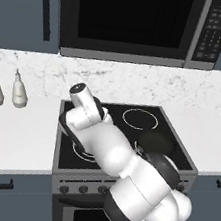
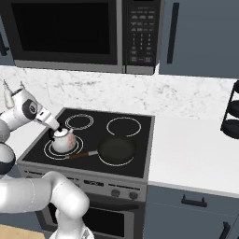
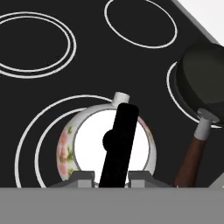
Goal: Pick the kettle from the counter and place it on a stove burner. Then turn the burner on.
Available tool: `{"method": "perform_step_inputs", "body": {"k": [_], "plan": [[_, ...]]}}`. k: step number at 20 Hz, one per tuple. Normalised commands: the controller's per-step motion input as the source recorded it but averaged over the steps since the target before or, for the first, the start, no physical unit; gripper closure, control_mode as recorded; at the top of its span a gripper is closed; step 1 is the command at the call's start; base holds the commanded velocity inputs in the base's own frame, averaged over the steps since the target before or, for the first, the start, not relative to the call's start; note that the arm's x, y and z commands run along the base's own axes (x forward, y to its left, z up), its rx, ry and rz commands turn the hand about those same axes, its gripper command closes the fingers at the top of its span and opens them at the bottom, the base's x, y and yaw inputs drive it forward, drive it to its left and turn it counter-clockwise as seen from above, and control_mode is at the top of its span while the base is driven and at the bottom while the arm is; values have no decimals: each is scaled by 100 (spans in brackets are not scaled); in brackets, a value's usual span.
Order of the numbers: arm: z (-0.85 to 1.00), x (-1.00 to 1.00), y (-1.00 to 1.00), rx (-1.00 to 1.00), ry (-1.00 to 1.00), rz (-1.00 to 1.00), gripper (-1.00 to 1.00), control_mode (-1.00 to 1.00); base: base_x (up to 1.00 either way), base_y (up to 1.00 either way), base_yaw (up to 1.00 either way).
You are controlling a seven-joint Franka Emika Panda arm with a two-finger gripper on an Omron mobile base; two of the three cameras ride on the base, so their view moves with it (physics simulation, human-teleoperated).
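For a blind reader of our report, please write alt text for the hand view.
Seen from above, the pincer is shut on the black handle of the kettle, which sits inside the large double-ring stove burner on the black cooktop. To its right lies a dark frying pan with a brown handle.

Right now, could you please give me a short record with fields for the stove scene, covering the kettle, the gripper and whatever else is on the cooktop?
kettle: small round silvery-white kettle with floral print and black arched handle, upright inside the large double-ring burner at the front left of the black glass cooktop
gripper: two-finger gripper shut on the kettle's handle
other cookware: dark frying pan with brown handle, on the front right ring, apart from the kettle
counter: two pale slim-necked bottles on the white counter left of the stove
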Motion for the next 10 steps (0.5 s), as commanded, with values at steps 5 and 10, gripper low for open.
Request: {"method": "perform_step_inputs", "body": {"k": [5,10], "plan": [[-2,0,1,0,0,0,100,-100,0,0,0],[0,0,28,3,0,0,100,-100,0,0,0]]}}
